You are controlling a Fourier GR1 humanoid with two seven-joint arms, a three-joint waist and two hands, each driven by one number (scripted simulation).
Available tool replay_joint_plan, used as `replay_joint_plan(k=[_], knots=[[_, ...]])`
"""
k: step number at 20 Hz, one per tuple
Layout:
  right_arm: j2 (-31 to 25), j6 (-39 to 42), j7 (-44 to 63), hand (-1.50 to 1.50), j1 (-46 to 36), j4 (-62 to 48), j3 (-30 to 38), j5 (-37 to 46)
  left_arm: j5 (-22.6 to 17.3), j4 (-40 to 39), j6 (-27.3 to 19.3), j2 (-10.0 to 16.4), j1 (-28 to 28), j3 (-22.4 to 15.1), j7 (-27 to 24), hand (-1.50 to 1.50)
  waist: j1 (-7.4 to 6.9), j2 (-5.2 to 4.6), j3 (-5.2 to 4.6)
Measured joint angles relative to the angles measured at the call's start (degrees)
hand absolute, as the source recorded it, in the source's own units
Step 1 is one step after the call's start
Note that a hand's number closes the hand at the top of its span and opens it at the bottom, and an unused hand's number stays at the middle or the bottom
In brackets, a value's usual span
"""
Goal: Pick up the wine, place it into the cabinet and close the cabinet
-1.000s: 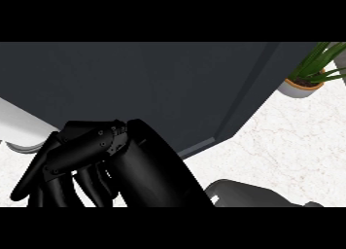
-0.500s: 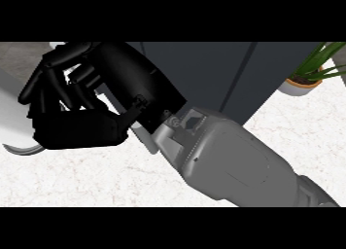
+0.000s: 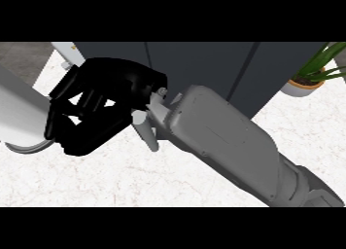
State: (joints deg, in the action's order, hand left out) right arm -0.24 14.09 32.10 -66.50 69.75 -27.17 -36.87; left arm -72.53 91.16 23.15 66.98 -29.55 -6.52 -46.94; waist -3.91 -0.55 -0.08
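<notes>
A white rounded shape [image 3: 14,112] showed at 9 o'clock, above the marble counter [image 3: 97,180]. Just right of it, the right hand [image 3: 126,85] hung before the dark cabinet [image 3: 204,63]. Its grip could not be told, nor the wine's place or long axis. A potted plant [image 3: 308,80] stood at 2 o'clock.

No readable text, labels or numbers
</notes>
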Motion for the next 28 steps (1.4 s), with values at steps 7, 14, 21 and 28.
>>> replay_joint_plan(k=[7, 14, 21, 28], knots=[[0.14, 8.57, -2.06, 1.50, -3.78, -12.40, 2.24, -7.09, 0.24, -0.61, 2.25, -1.55, -1.42, 3.59, 2.40, -1.50, 0.57, 0.15, 0.01], [0.27, 15.77, -7.37, 1.50, -5.83, -21.32, 3.59, -10.38, 1.56, -1.87, 3.22, -4.20, -0.51, 5.91, 5.26, -1.50, 1.11, 0.47, -0.10], [0.25, 19.82, -10.77, 1.50, -7.08, -26.67, 5.29, -10.66, 2.37, -2.63, 4.07, -5.97, 0.01, 8.18, 7.57, -1.50, 1.03, 1.22, -0.33], [-0.13, 19.99, -15.98, 1.50, -6.10, -26.69, 5.05, -6.67, 3.50, -2.32, 3.94, -7.17, 0.58, 8.95, 8.78, -1.50, 0.73, 1.62, -0.95]])
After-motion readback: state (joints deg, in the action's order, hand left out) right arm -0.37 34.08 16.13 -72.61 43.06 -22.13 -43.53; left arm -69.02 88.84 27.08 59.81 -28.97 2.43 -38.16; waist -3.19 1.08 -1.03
